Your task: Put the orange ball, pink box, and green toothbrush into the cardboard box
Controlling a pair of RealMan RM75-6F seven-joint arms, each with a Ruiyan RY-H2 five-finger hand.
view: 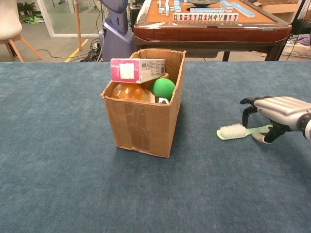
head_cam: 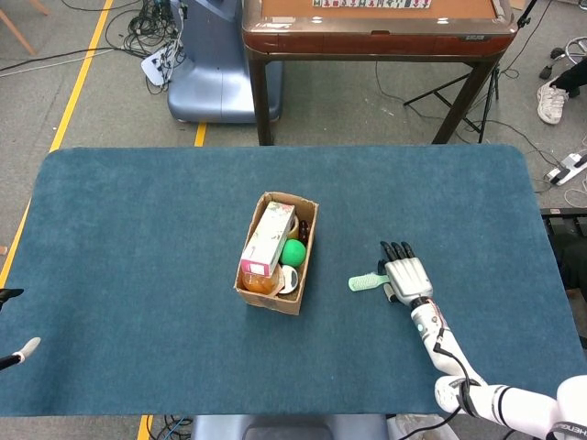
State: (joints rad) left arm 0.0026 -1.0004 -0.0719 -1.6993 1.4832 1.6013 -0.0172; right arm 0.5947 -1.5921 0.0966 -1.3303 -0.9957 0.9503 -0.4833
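The cardboard box (head_cam: 301, 240) (view: 146, 121) stands upright mid-table. Inside, the pink box (head_cam: 268, 238) (view: 137, 70) lies across the top, resting on the orange ball (head_cam: 260, 280) (view: 127, 91). The green toothbrush (head_cam: 369, 281) (view: 240, 131) lies flat on the cloth right of the box, bristles up. My right hand (head_cam: 406, 273) (view: 277, 111) hovers palm-down over its handle end. Its fingers arch down on the far side and the thumb on the near side, with the brush still lying on the table. Only tips of my left hand (head_cam: 18, 354) show at the left edge of the head view.
A green ball (head_cam: 293, 252) (view: 163, 88) and a small white item also sit in the box. The blue cloth table (head_cam: 138, 229) extends well past my right hand's wrist. A mahjong table (head_cam: 376, 27) and a robot base (head_cam: 206, 73) stand beyond the far edge.
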